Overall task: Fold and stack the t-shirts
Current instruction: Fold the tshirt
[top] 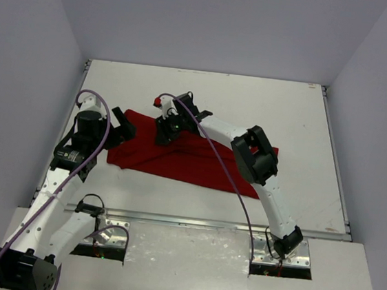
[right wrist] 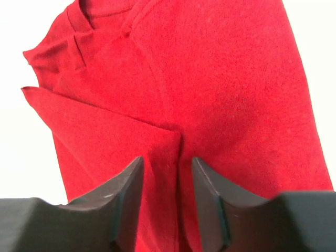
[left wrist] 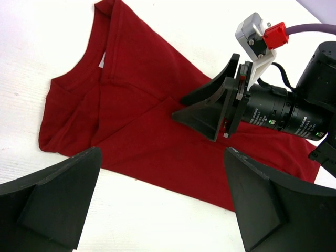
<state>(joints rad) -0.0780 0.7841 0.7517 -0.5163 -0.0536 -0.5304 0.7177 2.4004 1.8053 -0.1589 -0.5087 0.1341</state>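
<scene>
A deep-red t-shirt (top: 192,162) lies flat on the white table (top: 253,103), partly folded, collar end to the left. It also shows in the left wrist view (left wrist: 136,121) and fills the right wrist view (right wrist: 220,79). My left gripper (top: 124,129) is open and empty, raised above the shirt's left edge, its jaws wide apart over the hem and bare table (left wrist: 161,157). My right gripper (top: 162,132) is down on the shirt's upper left part, also seen from the left wrist (left wrist: 177,106). Its jaws stand narrowly apart astride a folded cloth edge (right wrist: 168,163), not pinching it.
The right arm's elbow (top: 255,155) hangs over the shirt's right end. Purple cables (top: 210,147) loop over both arms. Grey walls (top: 30,52) close the table on the left, back and right. Bare table lies behind and right of the shirt.
</scene>
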